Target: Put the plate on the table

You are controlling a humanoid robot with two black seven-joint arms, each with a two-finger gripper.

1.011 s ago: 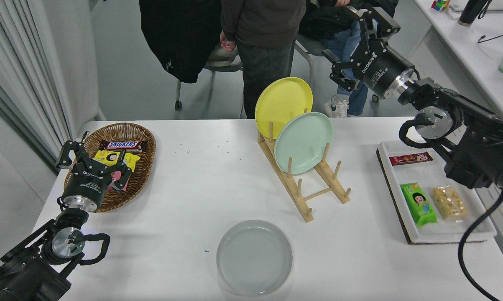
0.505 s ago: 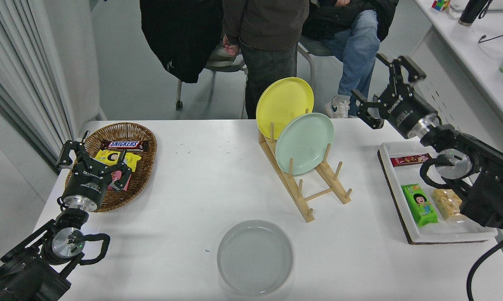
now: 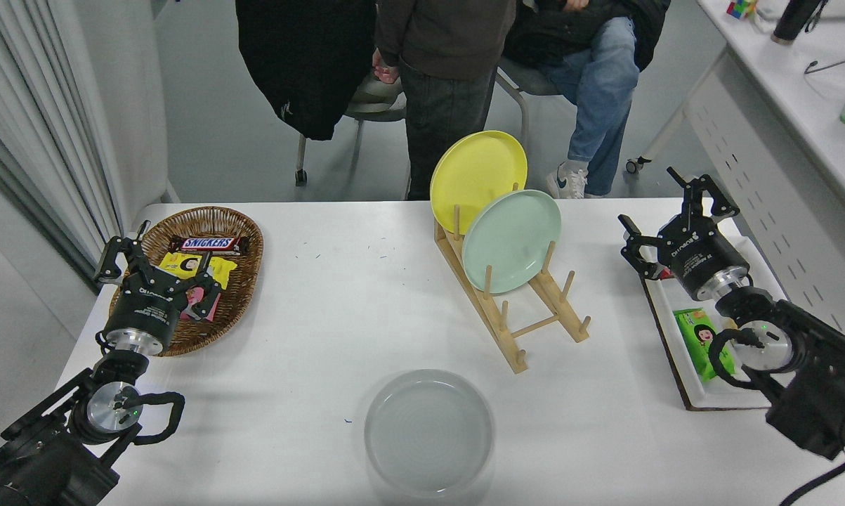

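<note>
Near the rack, on its camera side, the plate lies flat on the table, apparently placed. Right gripper, beyond the rack's right, stands wide open, empty. Left gripper parked open. Advice: withdraw clear of the rack.

plate: round, pale grey, smooth, shallow raised rim; lies flat and right side up, empty, near the front edge at the middle of the counter. counter: large, white, matte, rectangular top with rounded corners; carries the plate directly on its surface.
</note>
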